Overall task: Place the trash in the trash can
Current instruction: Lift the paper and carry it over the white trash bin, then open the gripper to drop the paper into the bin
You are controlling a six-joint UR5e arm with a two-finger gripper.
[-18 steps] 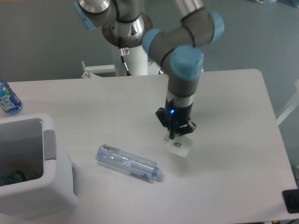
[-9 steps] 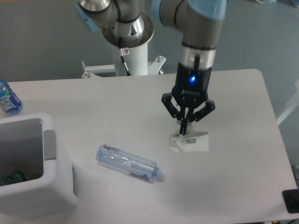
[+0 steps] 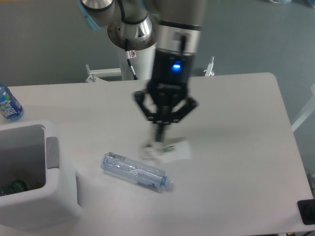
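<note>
near the middle of the table (image 3: pixel 236 113), the gripper (image 3: pixel 159 140) points down at a slant with its fingers pinched together on the top edge of the crumpled white paper wrapper (image 3: pixel 167 151), which hangs blurred from the tips; whether it touches the table cannot be told. a blue light glows on the wrist above the gripper. just at 7 o'clock from the wrapper, the clear crinkled plastic bottle (image 3: pixel 136 171) lies on its side on the table, its pale blue cap end toward 4 o'clock, apart from the gripper. the trash can (image 3: pixel 54 196) stands at the table's 8 o'clock edge, well apart from the gripper, with a grey panel on its near rim and something dark lying inside. at 10 o'clock, beyond the can, a blue-labelled water bottle (image 3: pixel 8 104) shows at the left edge.
</note>
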